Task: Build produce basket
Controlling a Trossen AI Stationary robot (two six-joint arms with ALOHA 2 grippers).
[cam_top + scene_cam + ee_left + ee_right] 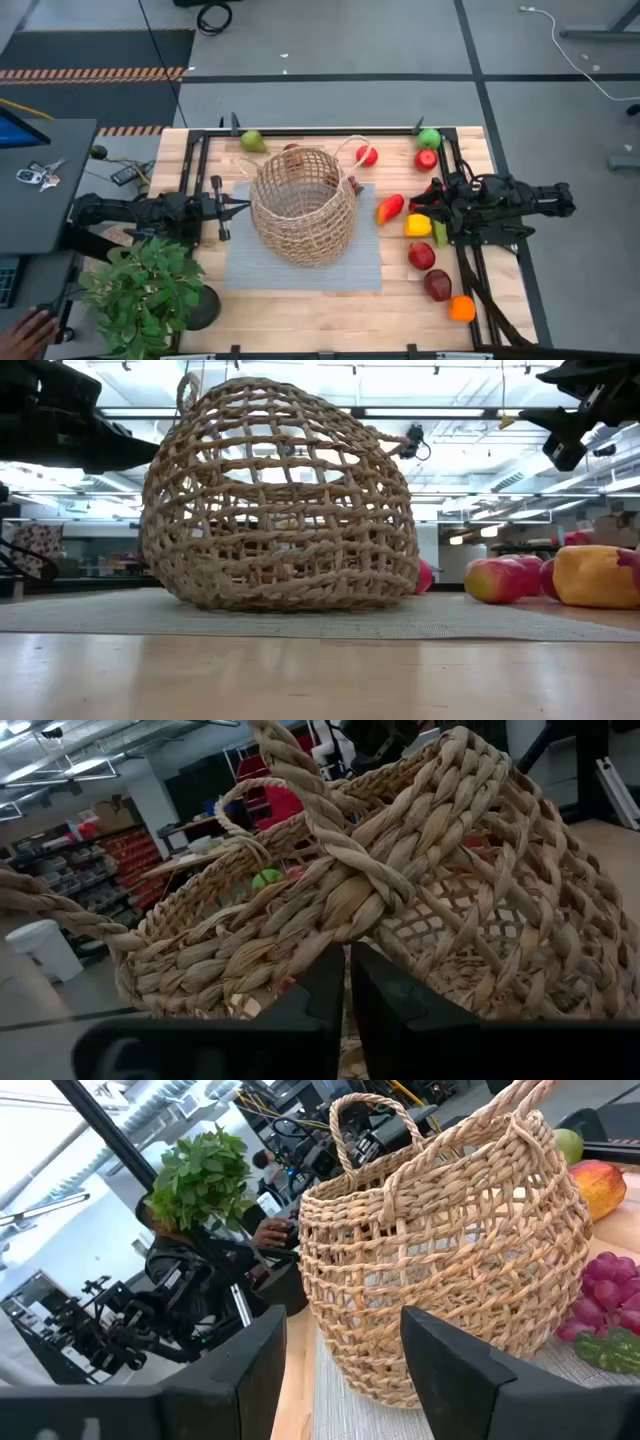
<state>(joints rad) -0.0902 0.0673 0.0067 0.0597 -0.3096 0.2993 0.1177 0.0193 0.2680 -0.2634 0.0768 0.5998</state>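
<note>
Basket [303, 207]: tan open-weave wicker, standing upright on a grey mat [240, 270] at mid-bench [300, 315].
Left hand [243, 207]: just beside the basket's rim, fingers [325, 995] pressed together, pinching nothing visible.
Right hand [428, 205]: among the produce on the basket's other side; fingers [455, 1355] stand apart in the wrist view, holding nothing visible.
Produce: green pear [252, 141], green apple [429, 138], red apple [426, 159], yellow pepper [417, 225], orange [461, 308], purple grapes [612, 1287], all outside the basket.
Also present: potted plant [145, 290] at the bench's near left corner.
</note>
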